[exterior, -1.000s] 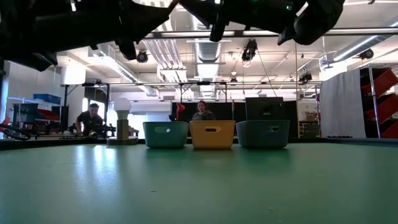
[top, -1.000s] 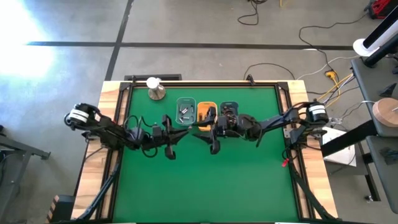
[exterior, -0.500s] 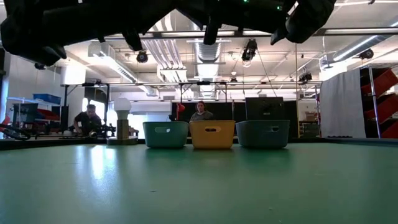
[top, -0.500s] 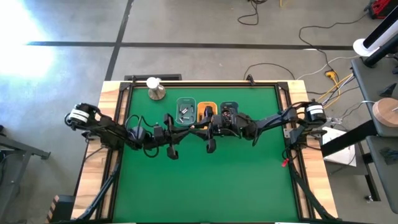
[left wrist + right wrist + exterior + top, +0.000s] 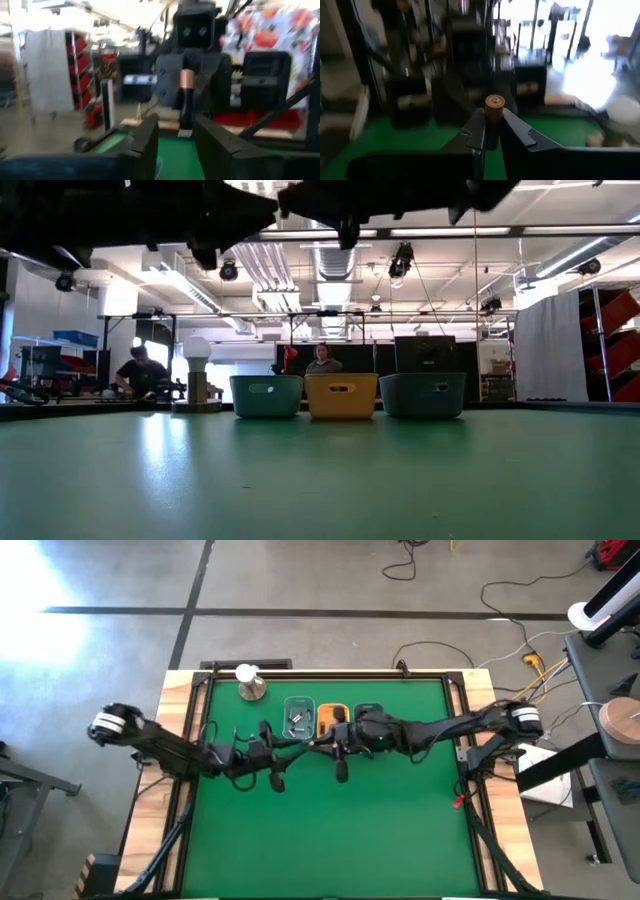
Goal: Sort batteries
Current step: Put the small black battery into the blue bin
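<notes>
The right gripper (image 5: pixel 491 131) pinches a coppery battery (image 5: pixel 494 108) upright between its fingers, above the green table (image 5: pixel 330 830) beside the orange tray (image 5: pixel 328 721); the left gripper (image 5: pixel 174 136) faces it with its fingers parted and empty. More batteries (image 5: pixel 298 718) lie in the teal tray (image 5: pixel 298 706); the dark tray (image 5: pixel 367 710) stands beyond the orange one.

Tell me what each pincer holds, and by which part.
The right pincer grips a battery by its dark lower end. The left pincer is open and holds nothing.
</notes>
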Controlling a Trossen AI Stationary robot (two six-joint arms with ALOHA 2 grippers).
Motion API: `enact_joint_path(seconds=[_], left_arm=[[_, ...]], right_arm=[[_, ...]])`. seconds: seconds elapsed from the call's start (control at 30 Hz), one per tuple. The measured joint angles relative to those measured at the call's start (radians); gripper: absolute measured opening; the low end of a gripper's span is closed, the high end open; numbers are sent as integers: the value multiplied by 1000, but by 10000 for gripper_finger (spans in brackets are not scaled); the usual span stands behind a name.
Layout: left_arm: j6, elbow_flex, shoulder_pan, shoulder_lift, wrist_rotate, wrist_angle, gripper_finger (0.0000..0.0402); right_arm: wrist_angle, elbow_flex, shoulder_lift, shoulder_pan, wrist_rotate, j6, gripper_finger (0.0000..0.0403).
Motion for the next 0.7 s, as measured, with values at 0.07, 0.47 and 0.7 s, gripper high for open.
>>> enact_joint_path(seconds=[0.07, 0.47, 0.7], left_arm=[[-22, 0, 0, -75, -38, -153, 121], [-110, 8, 0, -600, -170, -915, 190], [-60, 9, 0, -751, -205, -1018, 191]], right_arm=[[-215, 45, -40, -7, 12, -28, 26], [-1366, 225, -89, -186, 210, -118, 26], [-1578, 214, -24, -314, 211, -136, 26]])
